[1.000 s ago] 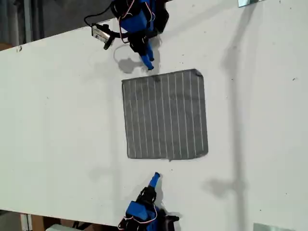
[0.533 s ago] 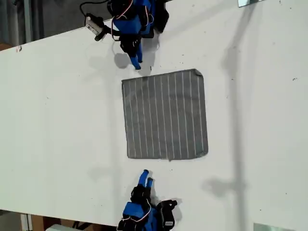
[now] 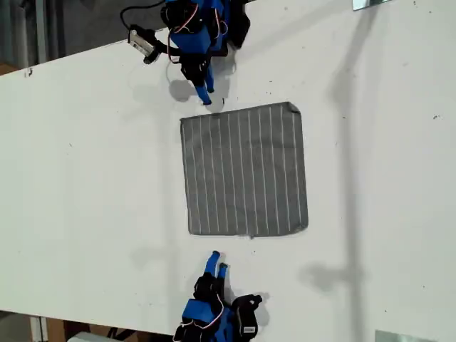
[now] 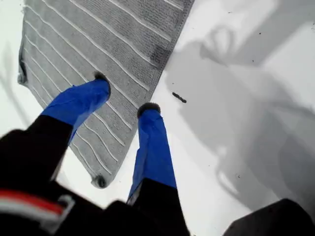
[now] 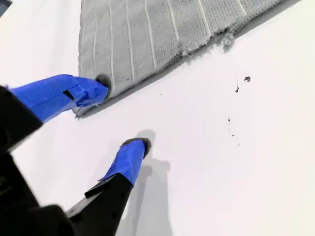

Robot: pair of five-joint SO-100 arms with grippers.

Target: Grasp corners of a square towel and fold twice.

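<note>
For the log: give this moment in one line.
towel flat, unfolded; my first gripper open, at edge; my second gripper open, near corner

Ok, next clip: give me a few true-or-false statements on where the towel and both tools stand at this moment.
1. The towel lies flat and unfolded on the table. True.
2. My first tool is shut on a towel corner. False: its jaws are apart and hold nothing, poised at the towel's edge.
3. My second tool is open beside a corner of the towel. True.
4. The towel is plain red. False: it is grey with thin white stripes.
5. Both tools are at the same edge of the towel. False: in the exterior view they are at opposite edges, top and bottom.
</note>
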